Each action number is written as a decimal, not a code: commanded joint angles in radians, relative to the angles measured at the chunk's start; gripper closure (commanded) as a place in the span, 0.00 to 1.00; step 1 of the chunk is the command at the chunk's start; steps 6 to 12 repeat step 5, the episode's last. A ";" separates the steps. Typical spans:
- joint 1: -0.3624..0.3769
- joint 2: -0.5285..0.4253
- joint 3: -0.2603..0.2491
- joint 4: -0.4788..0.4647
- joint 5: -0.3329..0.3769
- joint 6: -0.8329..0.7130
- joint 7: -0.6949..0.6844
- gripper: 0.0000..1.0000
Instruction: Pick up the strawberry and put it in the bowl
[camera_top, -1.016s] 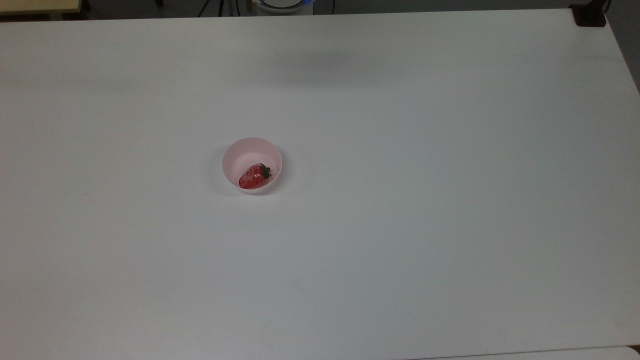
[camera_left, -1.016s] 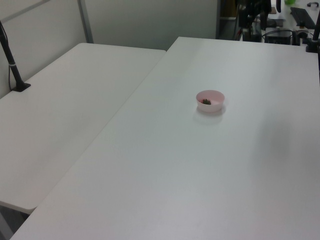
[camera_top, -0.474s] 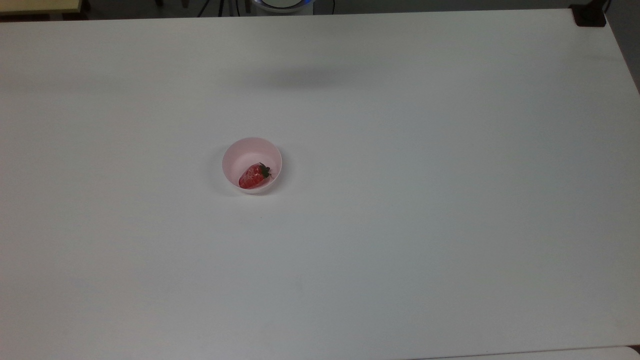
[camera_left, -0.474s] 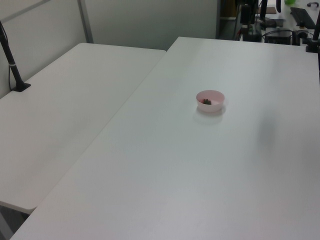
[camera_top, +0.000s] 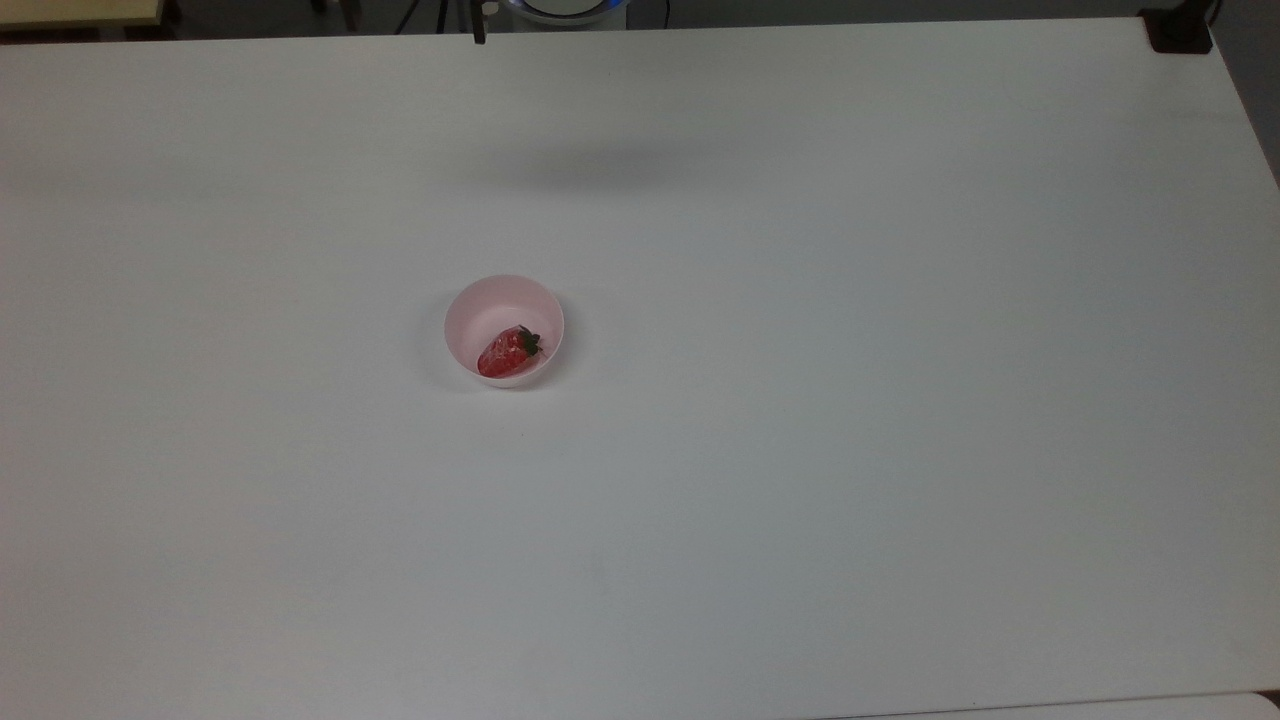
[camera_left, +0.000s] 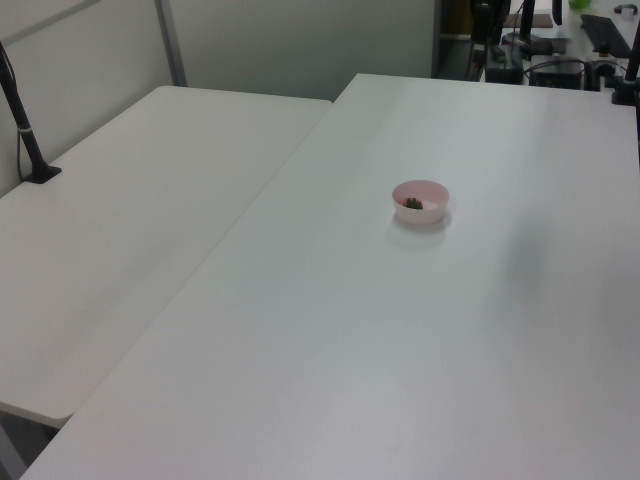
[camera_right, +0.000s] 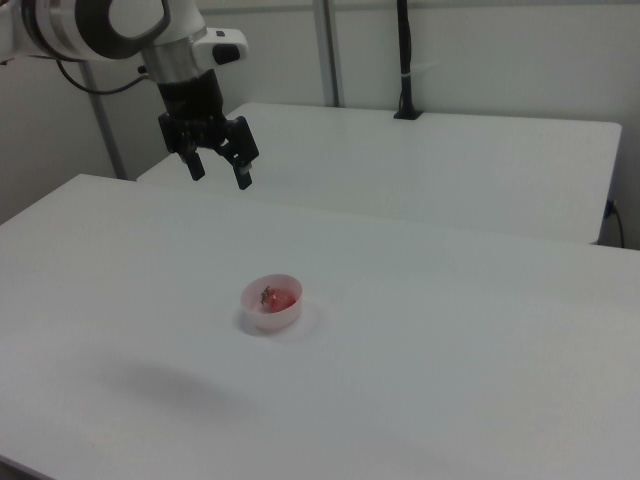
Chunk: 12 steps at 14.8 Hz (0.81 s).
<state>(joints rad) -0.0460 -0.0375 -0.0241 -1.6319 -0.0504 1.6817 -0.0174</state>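
Note:
The red strawberry (camera_top: 508, 353) with its green cap lies inside the pale pink bowl (camera_top: 470, 308) on the white table. In the left view the bowl (camera_left: 432, 190) holds the strawberry (camera_left: 412, 204), whose dark cap shows. In the right view the strawberry (camera_right: 279, 298) rests in the bowl (camera_right: 262, 315). My gripper (camera_right: 220, 175) hangs high above the table in the right view, up and to the left of the bowl, open with nothing between its fingers.
The white table (camera_top: 800, 400) spreads wide around the bowl. A second white table (camera_left: 120, 230) adjoins it on the left view's left, with a black clamp post (camera_left: 25, 135). A black clamp (camera_top: 1180, 30) sits at the top view's far right corner.
The arm's shadow on the table has shifted slightly toward the top view's left. Bowl and strawberry have not moved.

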 joint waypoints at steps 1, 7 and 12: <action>0.014 -0.009 -0.020 -0.022 0.018 0.044 0.020 0.00; 0.015 -0.009 -0.019 -0.023 0.020 0.043 0.013 0.00; 0.015 -0.009 -0.019 -0.023 0.020 0.043 0.013 0.00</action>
